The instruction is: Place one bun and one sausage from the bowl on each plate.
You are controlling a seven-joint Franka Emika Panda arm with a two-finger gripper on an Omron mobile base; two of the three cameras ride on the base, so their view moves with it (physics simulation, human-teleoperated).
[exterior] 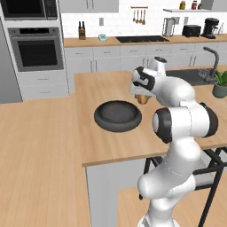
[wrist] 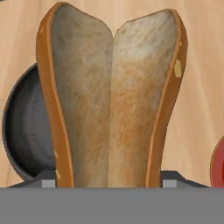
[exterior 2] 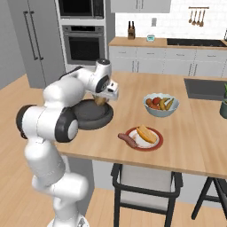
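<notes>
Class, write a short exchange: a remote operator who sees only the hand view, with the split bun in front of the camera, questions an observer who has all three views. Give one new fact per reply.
Operator: I see the held bun in the gripper and a red edge. Is that the red-rimmed plate, and has it got food on it?
Observer: Yes. It carries a plated bun and a sausage.
Operator: Does the bowl beside me hold anything?
Observer: In the left base view its inside looks empty.
</notes>
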